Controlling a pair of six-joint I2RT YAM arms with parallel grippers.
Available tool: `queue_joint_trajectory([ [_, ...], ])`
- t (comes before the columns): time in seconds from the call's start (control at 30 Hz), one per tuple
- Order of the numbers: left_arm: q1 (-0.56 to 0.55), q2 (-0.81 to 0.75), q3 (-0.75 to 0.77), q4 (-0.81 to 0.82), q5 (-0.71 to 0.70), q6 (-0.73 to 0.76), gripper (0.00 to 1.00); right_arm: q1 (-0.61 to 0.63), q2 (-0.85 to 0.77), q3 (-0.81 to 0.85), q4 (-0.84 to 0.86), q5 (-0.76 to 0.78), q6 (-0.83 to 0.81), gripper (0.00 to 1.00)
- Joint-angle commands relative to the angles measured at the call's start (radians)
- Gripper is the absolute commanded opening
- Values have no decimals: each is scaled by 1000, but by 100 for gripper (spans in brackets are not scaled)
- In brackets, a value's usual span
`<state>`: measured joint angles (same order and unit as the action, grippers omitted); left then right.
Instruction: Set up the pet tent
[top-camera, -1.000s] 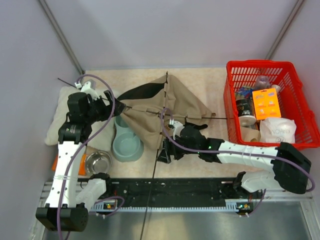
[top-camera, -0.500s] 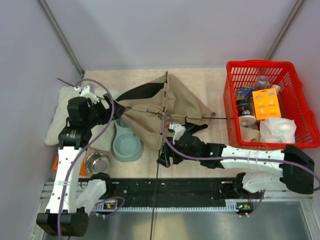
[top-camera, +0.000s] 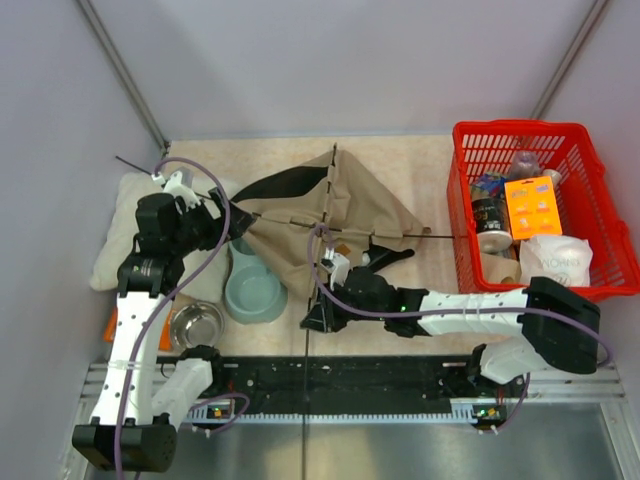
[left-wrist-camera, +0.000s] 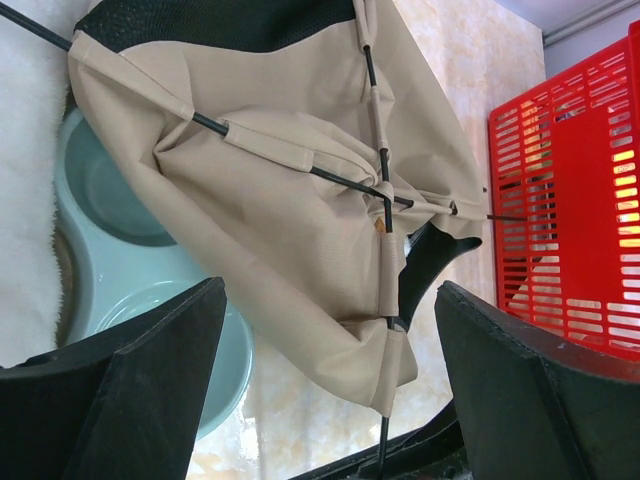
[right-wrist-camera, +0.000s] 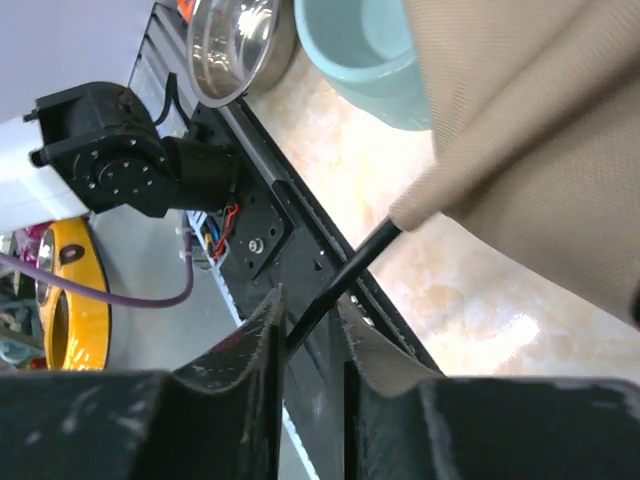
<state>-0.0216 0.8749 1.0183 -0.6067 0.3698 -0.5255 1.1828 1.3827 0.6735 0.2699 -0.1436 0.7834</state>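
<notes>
The pet tent (top-camera: 320, 215) lies collapsed on the table as tan fabric with thin black poles crossing over it and dark lining at its far edge. One pole (top-camera: 307, 360) sticks out of its near corner toward the rail. My right gripper (top-camera: 315, 318) is at that corner. In the right wrist view its jaws (right-wrist-camera: 312, 305) stand narrowly apart around the pole (right-wrist-camera: 350, 270), which touches only one finger. My left gripper (top-camera: 225, 215) hovers wide open at the tent's left side, the fabric (left-wrist-camera: 300, 220) in front of it and nothing between its fingers (left-wrist-camera: 330, 290).
A teal double bowl (top-camera: 255, 285) sits under the tent's left edge, with a steel bowl (top-camera: 195, 322) near it. A cream pillow (top-camera: 110, 250) lies at the far left. A red basket (top-camera: 520, 128) of items stands at the right. The black rail (top-camera: 380, 385) runs along the near edge.
My right gripper has slid left and nearer along the protruding pole, and its jaws have narrowed around it. The left arm has barely moved.
</notes>
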Motion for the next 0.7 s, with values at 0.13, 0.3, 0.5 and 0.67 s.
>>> queue_joint_trajectory([
  [0.13,-3,-13,17,31,58,38,90,12,4,110,-113,140,85,0],
  [0.3,-5,-10,20,33,78,74,91,-5,4,193,-208,193,106,0],
  [0.5,-5,18,26,35,70,82,91,-87,26,259,-267,96,186,0],
  [0.67,-5,47,40,28,95,79,91,-172,26,305,-377,9,246,0],
])
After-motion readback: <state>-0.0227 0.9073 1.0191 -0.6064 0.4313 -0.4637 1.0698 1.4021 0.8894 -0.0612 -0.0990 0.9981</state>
